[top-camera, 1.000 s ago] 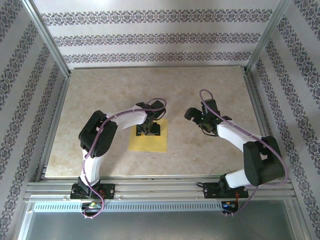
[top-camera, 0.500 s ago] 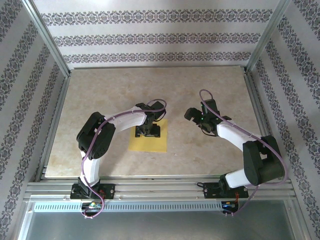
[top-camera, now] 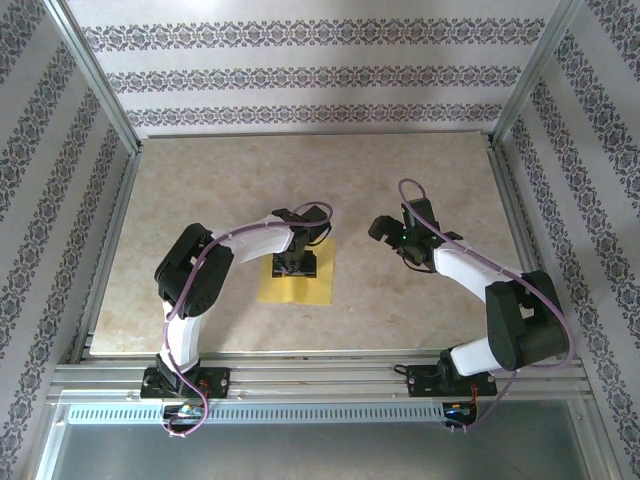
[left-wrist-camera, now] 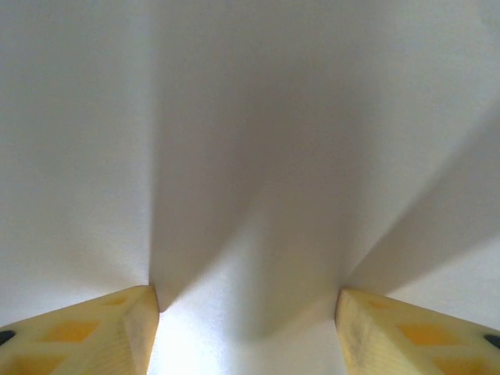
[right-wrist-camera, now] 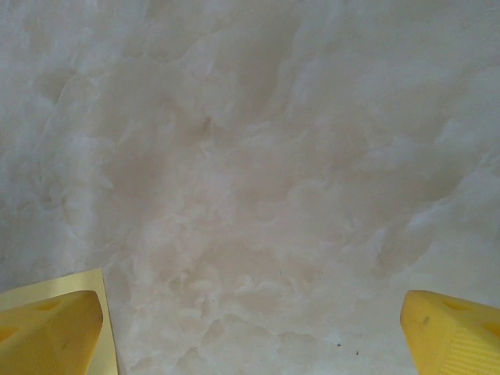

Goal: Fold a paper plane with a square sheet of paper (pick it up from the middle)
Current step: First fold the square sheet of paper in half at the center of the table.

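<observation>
The square sheet of paper (top-camera: 296, 288) lies buckled and yellow on the table, a little left of centre. My left gripper (top-camera: 295, 265) points straight down onto its far half. In the left wrist view the paper (left-wrist-camera: 250, 141) looks washed out and pale, and it rises in a soft ridge between the two fingertips (left-wrist-camera: 125, 328), which press on it. The left gripper (left-wrist-camera: 246, 312) is open, its jaws well apart. My right gripper (top-camera: 385, 230) hovers open over bare table to the right of the sheet, nothing between its fingers (right-wrist-camera: 55, 324).
The marble-patterned tabletop (top-camera: 230, 180) is framed by aluminium rails and patterned walls (top-camera: 300, 70). A thin yellow strip (right-wrist-camera: 107, 328) shows beside the right gripper's left finger. Bare table (right-wrist-camera: 258, 195) lies under the right gripper.
The left gripper's fingers have drawn slightly closer together on the sheet, and the paper's far edge has shifted a little. The right arm has stayed put.
</observation>
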You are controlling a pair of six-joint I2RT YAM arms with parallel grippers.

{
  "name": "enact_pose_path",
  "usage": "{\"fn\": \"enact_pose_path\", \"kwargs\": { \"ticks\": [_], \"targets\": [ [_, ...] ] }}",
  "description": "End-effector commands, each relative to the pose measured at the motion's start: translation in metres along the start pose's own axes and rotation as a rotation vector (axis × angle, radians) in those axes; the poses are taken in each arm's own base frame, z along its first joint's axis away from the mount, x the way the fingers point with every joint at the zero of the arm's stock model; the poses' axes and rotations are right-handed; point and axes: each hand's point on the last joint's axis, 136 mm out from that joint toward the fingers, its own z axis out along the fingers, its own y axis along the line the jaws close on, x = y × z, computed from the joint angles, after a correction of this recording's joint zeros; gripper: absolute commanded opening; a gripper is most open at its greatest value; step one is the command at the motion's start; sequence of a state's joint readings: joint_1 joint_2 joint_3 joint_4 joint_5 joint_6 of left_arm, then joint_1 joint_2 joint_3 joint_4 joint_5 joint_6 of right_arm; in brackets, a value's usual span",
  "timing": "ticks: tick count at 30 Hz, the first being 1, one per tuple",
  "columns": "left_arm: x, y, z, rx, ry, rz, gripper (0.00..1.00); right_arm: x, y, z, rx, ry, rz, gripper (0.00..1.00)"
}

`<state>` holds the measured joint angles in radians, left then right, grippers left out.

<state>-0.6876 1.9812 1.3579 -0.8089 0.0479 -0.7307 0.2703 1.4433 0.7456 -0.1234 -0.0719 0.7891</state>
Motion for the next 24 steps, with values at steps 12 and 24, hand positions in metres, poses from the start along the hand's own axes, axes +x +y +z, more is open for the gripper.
{"fn": "enact_pose_path", "kwargs": {
  "ticks": [12, 24],
  "targets": [
    [-0.007, -0.018, -0.03, 0.217, -0.072, 0.014, 0.34, -0.007, 0.014, -0.011, -0.063, -0.021, -0.002, 0.98],
    [-0.032, -0.043, -0.106, 0.694, -0.2, -0.044, 0.32, -0.003, 0.06, -0.024, -0.235, -0.003, -0.103, 0.98]
  ]
}}
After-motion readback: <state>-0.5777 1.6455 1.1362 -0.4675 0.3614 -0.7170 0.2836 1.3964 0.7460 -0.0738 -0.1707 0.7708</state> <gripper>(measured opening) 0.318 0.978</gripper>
